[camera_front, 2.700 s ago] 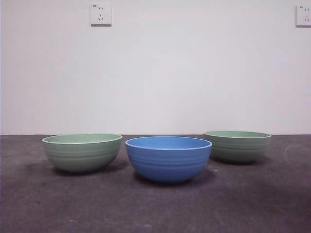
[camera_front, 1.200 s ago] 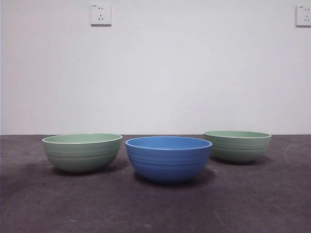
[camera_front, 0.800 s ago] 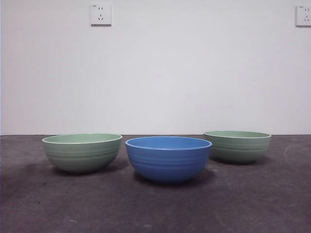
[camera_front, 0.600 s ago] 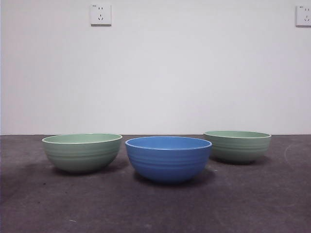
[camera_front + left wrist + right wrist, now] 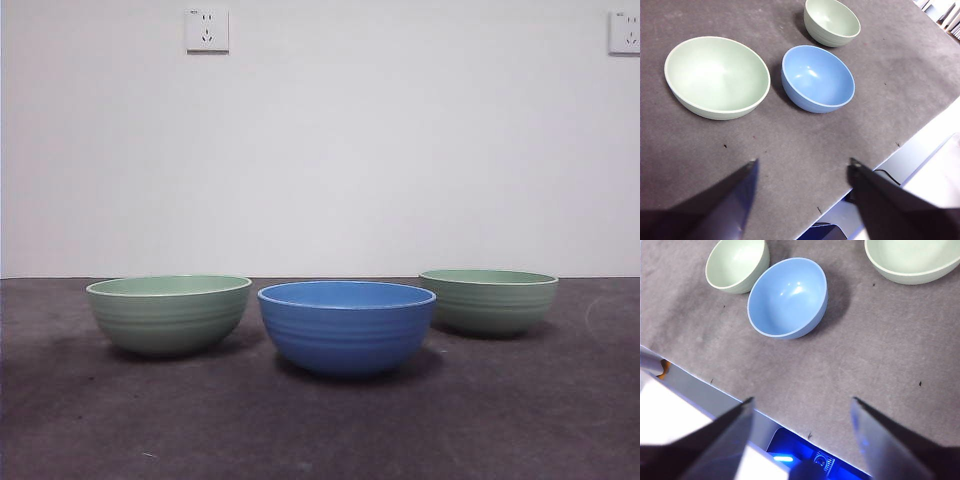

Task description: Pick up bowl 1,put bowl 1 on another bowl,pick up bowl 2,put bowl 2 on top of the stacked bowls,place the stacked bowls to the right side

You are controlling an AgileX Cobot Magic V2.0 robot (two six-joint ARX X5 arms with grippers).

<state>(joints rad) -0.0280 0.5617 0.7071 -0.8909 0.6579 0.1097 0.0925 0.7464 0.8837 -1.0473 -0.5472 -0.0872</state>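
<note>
Blue bowl (image 5: 346, 326) and both green bowls as before, unmoved; left gripper (image 5: 802, 172) and right gripper (image 5: 801, 410) both spread, empty.

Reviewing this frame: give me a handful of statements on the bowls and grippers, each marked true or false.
1. The blue bowl stands between the two green bowls in the front view. True.
2. One green bowl is already stacked in the blue bowl. False: the left green bowl and the right green bowl both sit alone on the table.
3. The left gripper has open jaws and holds nothing. True.
4. The right gripper is shut on a bowl. False: it is open and clear of all bowls.
5. The blue bowl holds food. False: it looks empty.
</note>
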